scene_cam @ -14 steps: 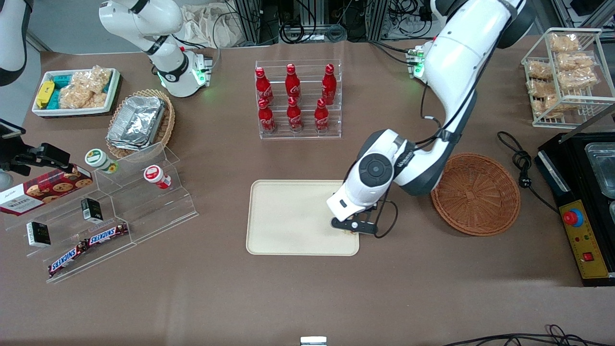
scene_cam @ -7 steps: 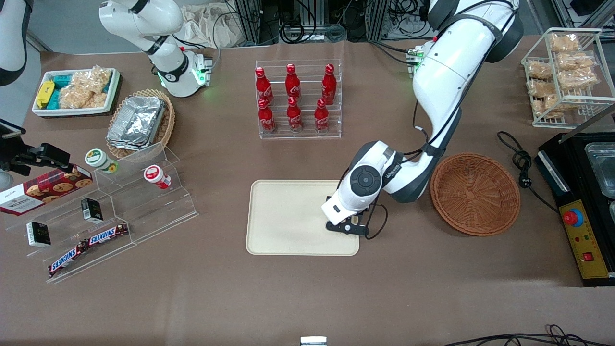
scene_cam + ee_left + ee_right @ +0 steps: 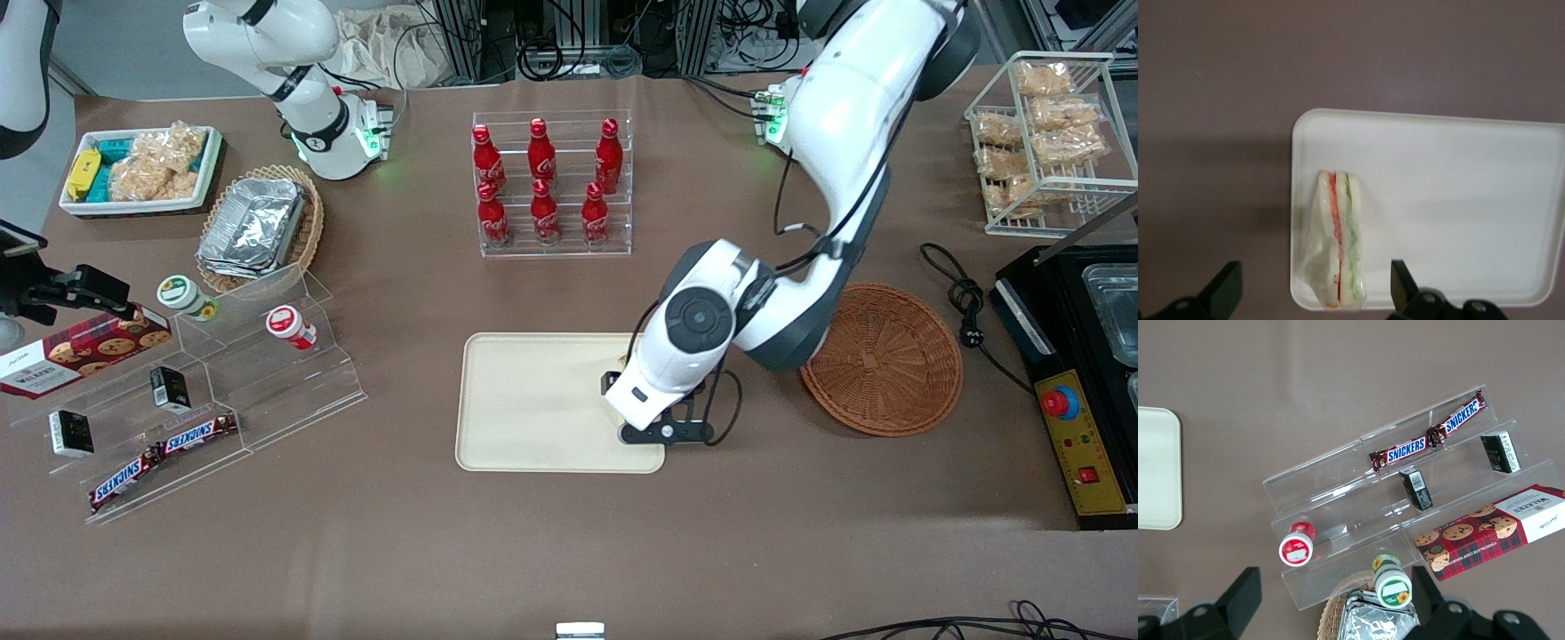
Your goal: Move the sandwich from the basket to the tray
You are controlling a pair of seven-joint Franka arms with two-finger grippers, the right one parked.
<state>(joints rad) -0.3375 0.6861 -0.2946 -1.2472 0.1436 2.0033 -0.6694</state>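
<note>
Moved: my gripper has lifted off, fingers spread wide, holding nothing. Plastic-wrapped triangular sandwich: at the cream rectangular tray's corner nearest the round reddish-brown wicker basket; wrist view only.

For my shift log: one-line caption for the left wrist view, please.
Open tool above the wrapped sandwich, which lies released near one end of the tray.

Even overhead light; the left arm's black two-finger gripper hangs spread above the overexposed cream-beige rectangular tray, its soft shadow on brown tabletop.
</note>
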